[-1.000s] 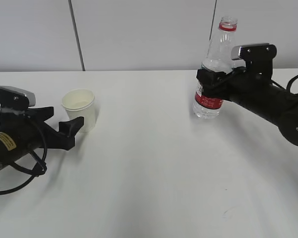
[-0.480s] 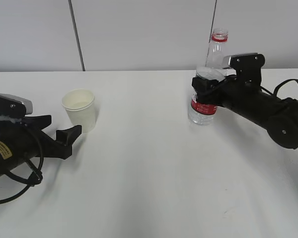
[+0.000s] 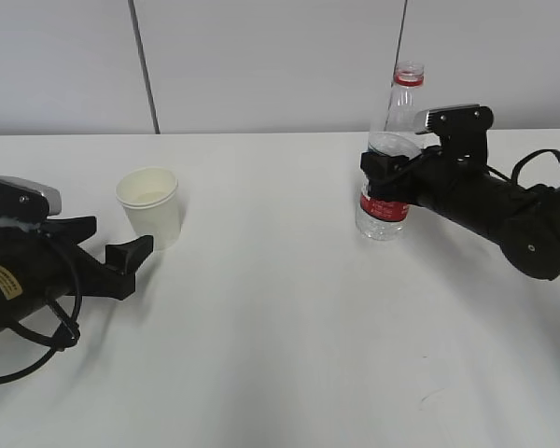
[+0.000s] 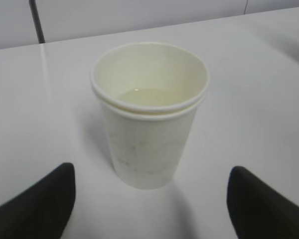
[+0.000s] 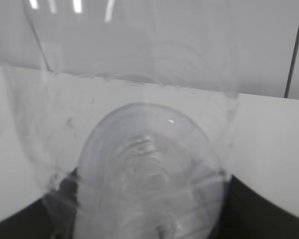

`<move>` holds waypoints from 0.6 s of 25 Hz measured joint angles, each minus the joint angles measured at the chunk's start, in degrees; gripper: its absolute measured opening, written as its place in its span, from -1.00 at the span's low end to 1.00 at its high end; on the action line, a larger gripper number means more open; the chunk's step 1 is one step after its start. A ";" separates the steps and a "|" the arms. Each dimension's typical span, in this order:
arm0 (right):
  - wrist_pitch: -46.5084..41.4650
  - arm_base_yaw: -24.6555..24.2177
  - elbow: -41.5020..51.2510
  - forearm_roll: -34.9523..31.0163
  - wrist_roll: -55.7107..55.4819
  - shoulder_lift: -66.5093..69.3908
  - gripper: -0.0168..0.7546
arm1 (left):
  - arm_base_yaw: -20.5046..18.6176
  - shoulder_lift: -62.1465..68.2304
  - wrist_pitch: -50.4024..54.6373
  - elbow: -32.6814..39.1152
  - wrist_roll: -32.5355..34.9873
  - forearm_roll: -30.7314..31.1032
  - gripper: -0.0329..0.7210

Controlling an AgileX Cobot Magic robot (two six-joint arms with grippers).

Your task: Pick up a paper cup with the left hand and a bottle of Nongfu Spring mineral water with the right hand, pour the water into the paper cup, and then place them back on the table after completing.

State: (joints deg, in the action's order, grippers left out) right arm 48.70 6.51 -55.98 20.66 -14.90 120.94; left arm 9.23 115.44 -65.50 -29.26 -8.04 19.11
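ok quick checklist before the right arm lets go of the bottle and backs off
1. Bottle upright: ok, its open neck points straight up.
2. Bottle base down on the table: cannot tell, it looks to be at the surface but contact is not clear.
3. Right hand grip: ok, closed around the bottle above its red label.
4. Paper cup upright on the table: ok, with pale liquid inside in the left wrist view.
5. Left hand clear of the cup: ok, fingers open and apart from it.
6. Space between cup and bottle: ok, they stand well apart.
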 joint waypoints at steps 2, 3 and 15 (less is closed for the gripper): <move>0.00 0.00 0.00 0.00 0.00 0.00 0.04 | 0.00 0.00 0.00 0.00 0.00 0.00 0.59; 0.00 0.00 0.00 0.00 0.00 0.00 0.04 | 0.00 0.00 0.00 0.00 0.00 0.00 0.59; -2.72 0.10 0.00 2.07 0.13 0.00 0.66 | 0.00 0.00 0.00 0.00 0.05 0.00 0.59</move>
State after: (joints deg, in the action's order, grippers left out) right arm 45.98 6.62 -55.98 22.73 -14.77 120.94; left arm 9.23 115.44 -65.50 -29.26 -8.00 19.11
